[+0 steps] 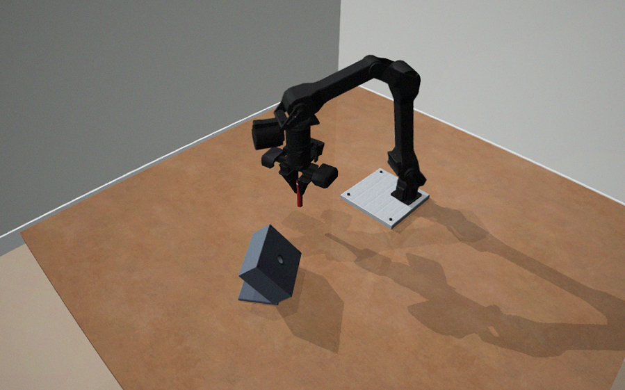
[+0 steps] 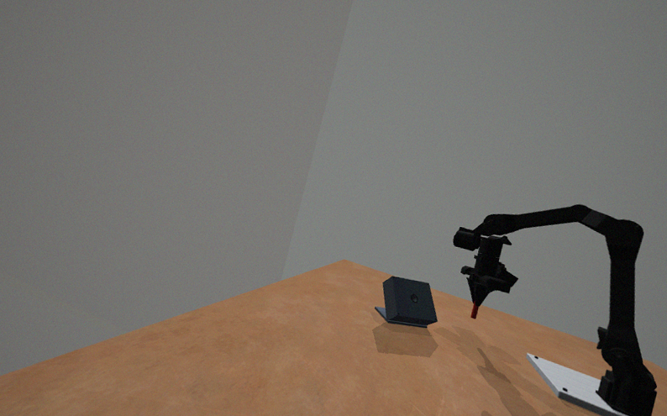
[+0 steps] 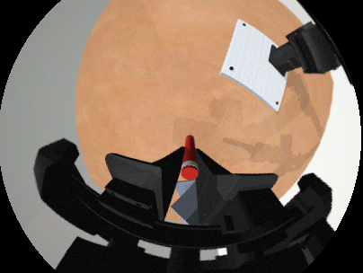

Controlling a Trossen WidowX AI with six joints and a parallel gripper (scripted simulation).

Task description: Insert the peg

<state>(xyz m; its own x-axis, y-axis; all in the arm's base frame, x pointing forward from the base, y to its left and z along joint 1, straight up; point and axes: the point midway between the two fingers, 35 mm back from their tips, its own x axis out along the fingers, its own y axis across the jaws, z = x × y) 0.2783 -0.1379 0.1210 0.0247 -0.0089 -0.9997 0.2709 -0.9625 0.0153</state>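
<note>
Gripping red peg, fingers closed, apart from hole

A matte black arm with dark, tapering fingers.
Above the fingers sits a smooth, rounded wrist barrel, with a chunky dark housing off to its side; chunky, bevelled blocks flank the fingers, and the wrist view shows a curved black bar behind them. Well apart from the fingers, the long, slim links end at a black foot on a whitish, finely lined square plate with small dark dots near its corners.
</note>
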